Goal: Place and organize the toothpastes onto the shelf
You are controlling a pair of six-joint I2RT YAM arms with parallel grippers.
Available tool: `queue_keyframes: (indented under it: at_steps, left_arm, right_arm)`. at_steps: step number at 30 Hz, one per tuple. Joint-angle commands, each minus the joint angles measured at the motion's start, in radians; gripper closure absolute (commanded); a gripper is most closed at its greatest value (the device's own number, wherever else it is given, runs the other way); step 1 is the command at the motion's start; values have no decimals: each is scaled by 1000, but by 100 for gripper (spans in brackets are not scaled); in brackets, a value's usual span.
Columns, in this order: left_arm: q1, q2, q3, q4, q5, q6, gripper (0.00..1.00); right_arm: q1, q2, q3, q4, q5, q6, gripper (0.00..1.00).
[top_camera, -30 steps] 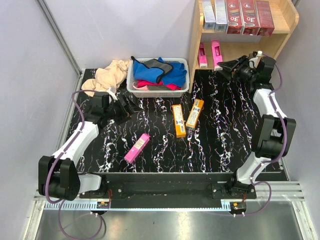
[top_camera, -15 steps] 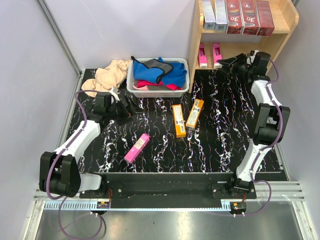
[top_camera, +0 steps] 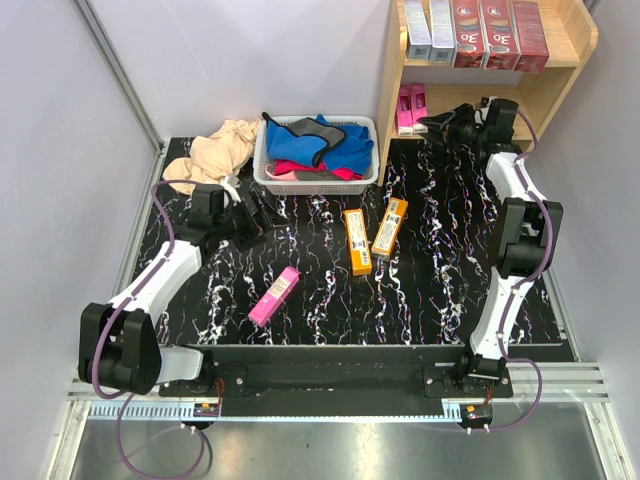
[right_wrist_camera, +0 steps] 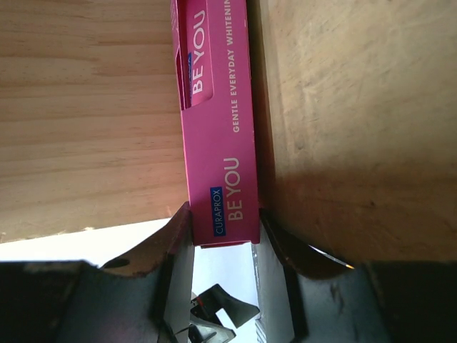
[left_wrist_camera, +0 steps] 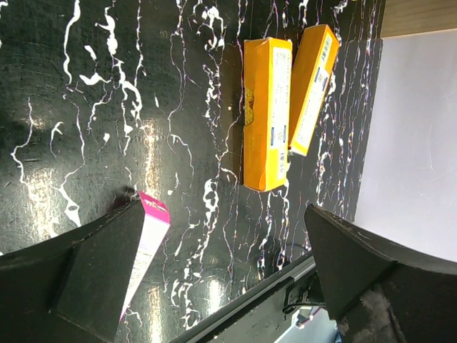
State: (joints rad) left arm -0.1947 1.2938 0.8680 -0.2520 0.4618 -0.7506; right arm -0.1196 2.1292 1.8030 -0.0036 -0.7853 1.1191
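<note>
The wooden shelf (top_camera: pixel 390 75) stands at the far right; its upper tier holds silver-grey boxes (top_camera: pixel 430 28) and dark red toothpastes (top_camera: pixel 498 32). On the lower tier one pink box (top_camera: pixel 404 106) stands, and my right gripper (top_camera: pixel 438 121) is shut on a second pink box (top_camera: pixel 419 101) right beside it. In the right wrist view this "BE YOU" box (right_wrist_camera: pixel 218 157) sits between the fingers (right_wrist_camera: pixel 173 246) against the shelf wood (right_wrist_camera: pixel 86 107). Two orange boxes (top_camera: pixel 357 241) (top_camera: pixel 390 226) and a pink box (top_camera: pixel 274 296) lie on the table. My left gripper (top_camera: pixel 255 210) hovers open, holding nothing.
A white basket (top_camera: pixel 268 178) with coloured cloths stands at the back centre, with a beige cloth (top_camera: pixel 215 150) to its left. The left wrist view shows the orange boxes (left_wrist_camera: pixel 266 114) (left_wrist_camera: pixel 313 86) and the pink box's end (left_wrist_camera: pixel 146 246) on black marble.
My right arm has carried its pink box leftward along the lower tier, up against the other pink box. The left arm has hardly shifted.
</note>
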Motion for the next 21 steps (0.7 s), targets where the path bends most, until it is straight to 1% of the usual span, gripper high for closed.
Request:
queue_keyframes:
  at_steps: [1,5,6,8,9,10,13,16,21]
  left_arm:
    - [-8,-7,-4,42,25,20,1]
    - [-9,-5,-4,39,21,22,1]
    - [-9,-4,-3,39,20,22,1]
    - [-11,-4,-3,37,23,23,1]
    - [-12,-5,-3,36,21,23,1]
    - [-12,-4,-4,36,23,25,1]
    - [-15,-7,-7,34,23,25,1]
    - [-18,-8,-12,34,24,23,1]
    - [-22,-10,-23,34,21,22,1]
  right_arm:
    - [15,12,30,-22,23,-13,57]
    - [15,-12,-13,-21,31,-21,49]
    - [15,-27,-36,-21,38,-24,41]
    - [15,-46,-60,-22,49,-27,34]
    - [15,-64,-85,-21,60,-31,29]
    - [15,-75,-94,-32,66,-33,22]
    - [14,-109,-126,-70,103,-56,12]
    - [14,-132,-146,-99,121,-79,7]
    - [14,-173,-186,-87,116,-91,2]
